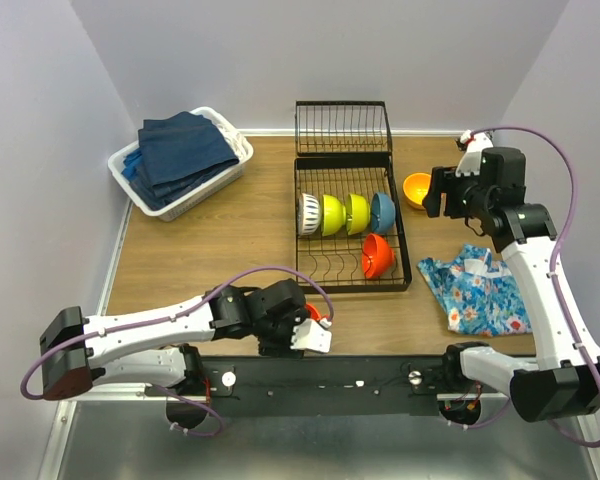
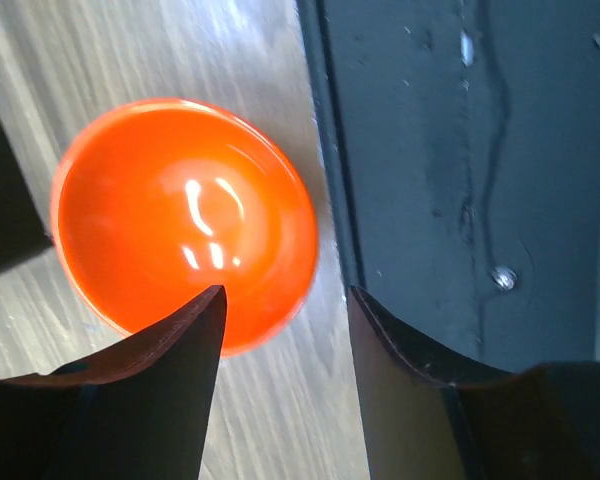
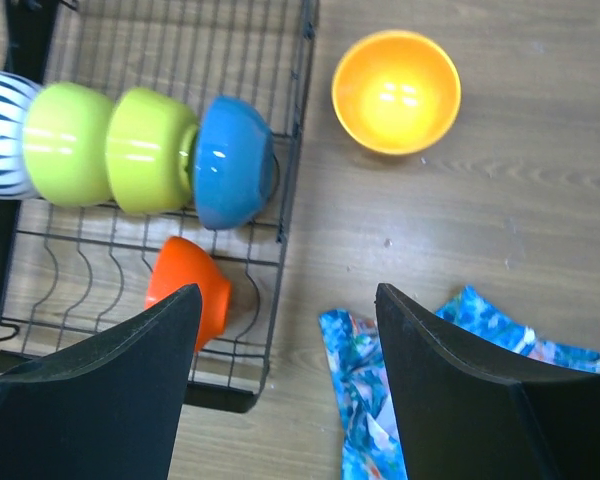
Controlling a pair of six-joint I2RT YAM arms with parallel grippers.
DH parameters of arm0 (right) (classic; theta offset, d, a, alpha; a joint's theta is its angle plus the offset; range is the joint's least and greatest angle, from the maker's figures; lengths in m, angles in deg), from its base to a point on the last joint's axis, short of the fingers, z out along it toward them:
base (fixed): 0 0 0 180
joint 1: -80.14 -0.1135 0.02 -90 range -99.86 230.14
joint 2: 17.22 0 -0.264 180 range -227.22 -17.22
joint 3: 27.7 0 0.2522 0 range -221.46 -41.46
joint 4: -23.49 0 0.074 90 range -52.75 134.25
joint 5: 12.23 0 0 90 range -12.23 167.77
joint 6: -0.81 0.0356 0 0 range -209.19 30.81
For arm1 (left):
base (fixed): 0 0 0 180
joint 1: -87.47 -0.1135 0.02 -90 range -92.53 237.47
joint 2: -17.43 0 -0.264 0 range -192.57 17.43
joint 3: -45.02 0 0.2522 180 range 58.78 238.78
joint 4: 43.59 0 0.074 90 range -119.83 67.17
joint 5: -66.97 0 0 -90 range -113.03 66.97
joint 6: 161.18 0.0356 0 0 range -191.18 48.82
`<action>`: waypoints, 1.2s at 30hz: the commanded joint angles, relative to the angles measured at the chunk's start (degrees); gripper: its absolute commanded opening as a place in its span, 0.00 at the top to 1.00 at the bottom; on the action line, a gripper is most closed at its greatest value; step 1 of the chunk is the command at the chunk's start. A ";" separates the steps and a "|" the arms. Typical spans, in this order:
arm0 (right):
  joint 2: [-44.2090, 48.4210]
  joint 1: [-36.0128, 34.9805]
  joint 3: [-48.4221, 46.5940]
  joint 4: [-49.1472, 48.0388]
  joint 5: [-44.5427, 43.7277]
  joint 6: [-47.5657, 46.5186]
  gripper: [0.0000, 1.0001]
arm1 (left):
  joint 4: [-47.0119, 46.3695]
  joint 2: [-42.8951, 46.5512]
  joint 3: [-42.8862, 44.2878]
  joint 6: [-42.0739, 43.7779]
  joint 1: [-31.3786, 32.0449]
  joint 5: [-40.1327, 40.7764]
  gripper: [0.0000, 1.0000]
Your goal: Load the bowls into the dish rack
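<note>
Bowls are mostly loaded: five of the seven sit in the dish rack [image 1: 330, 268]. Along its upper row the white ribbed bowl [image 1: 308, 213], first lime-yellow bowl [image 1: 330, 213], second lime-yellow bowl [image 1: 356, 212] and blue bowl [image 1: 382, 210] stand on edge, packed close. A racked red-orange bowl [image 1: 377, 256] lies tipped in the row nearer the arms. Two are left on the wooden table [image 1: 230, 240]. The orange-yellow bowl [image 1: 416, 189] sits mouth up just beside the rack's right rim. A loose red-orange bowl [image 2: 185, 225] sits mouth up at the near edge by the black base rail [image 2: 460, 150].

By my reading, the left arm is about to take that loose one. The left gripper [image 2: 286, 291] is spread wide and holds nothing, one finger over the bowl's near rim, the other over the edge of the rail. Whether it touches the bowl I cannot tell. The right gripper [image 3: 288, 290] is likewise parted and empty, hovering above the table between the rack and the floral cloth [image 3: 352, 390], apart from the orange-yellow bowl.

The overhead view alone gives the full count and the basket of navy towels [image 1: 180, 160], but the left arm nearly hides the loose bowl there. The left wrist view shows that bowl whole. The right wrist view shows the blue bowl pressed against its lime-yellow neighbour.
</note>
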 commanded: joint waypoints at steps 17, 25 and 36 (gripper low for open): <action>1.31 4.22 3.69 -0.36 3.11 0.78 0.21 | -6.32 -3.17 -4.36 1.28 2.64 -2.24 0.64; 1.58 4.48 4.48 -0.71 3.47 0.96 0.21 | -4.48 -1.76 -4.71 2.78 2.55 -1.73 0.91; 0.70 4.75 3.78 0.16 3.11 -0.01 0.21 | 19.69 8.87 9.69 14.83 2.55 -12.71 1.00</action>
